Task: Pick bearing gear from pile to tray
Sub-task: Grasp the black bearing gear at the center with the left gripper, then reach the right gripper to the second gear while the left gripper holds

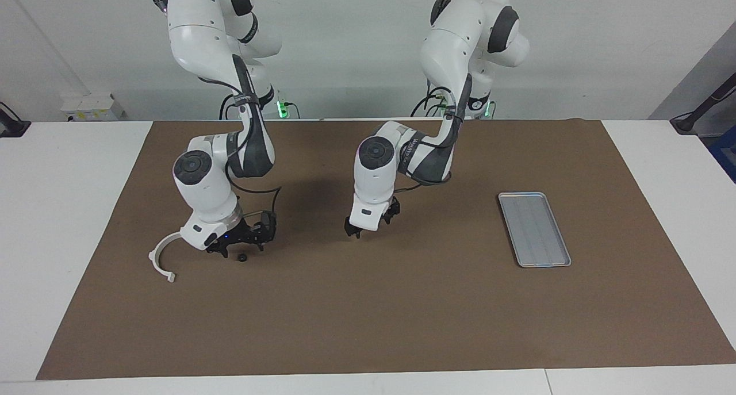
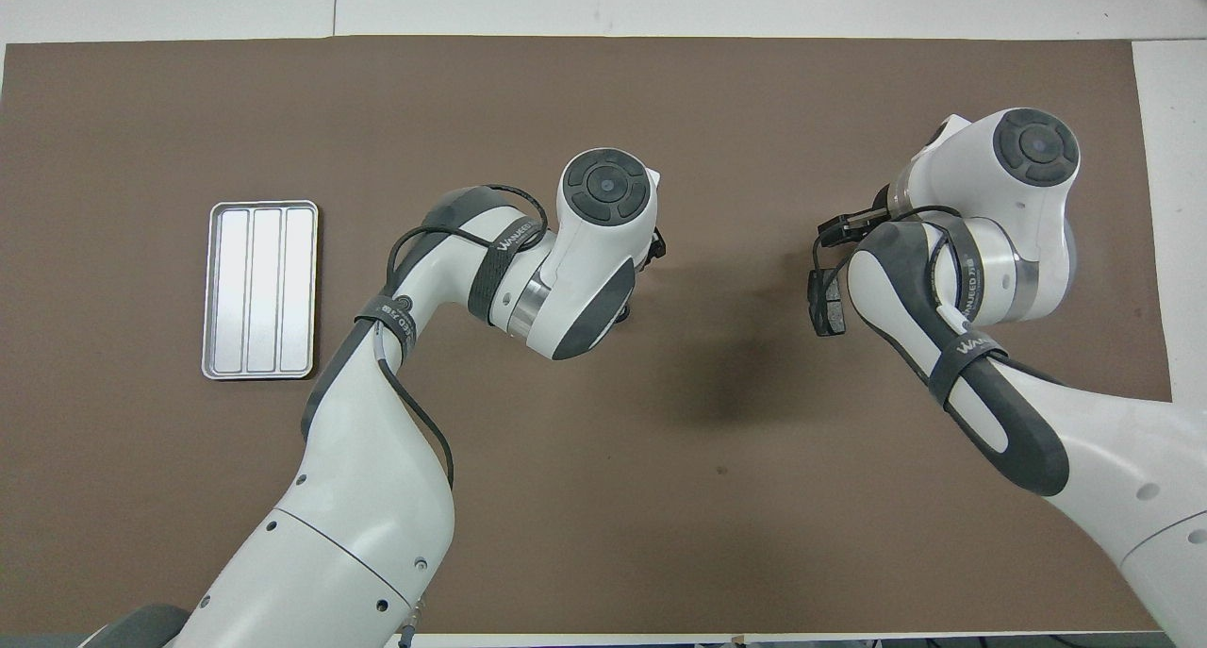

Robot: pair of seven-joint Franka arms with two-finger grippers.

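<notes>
The pile lies at the right arm's end of the brown mat. Its white half-ring bracket (image 1: 160,260) lies beside my right gripper (image 1: 237,246). A small black round piece (image 1: 242,258) sits on the mat just below that gripper. A dark grey brake pad (image 2: 828,301) shows beside the right arm's wrist in the overhead view. My right gripper is low over the pile, and its tips are hidden there. My left gripper (image 1: 372,227) hangs open and empty over the middle of the mat. The silver ridged tray (image 1: 533,229) lies empty at the left arm's end and also shows in the overhead view (image 2: 260,290).
The brown mat (image 1: 368,314) covers most of the white table. Bare mat lies between the left gripper and the tray. The right arm's wrist (image 2: 1000,214) covers most of the pile from above.
</notes>
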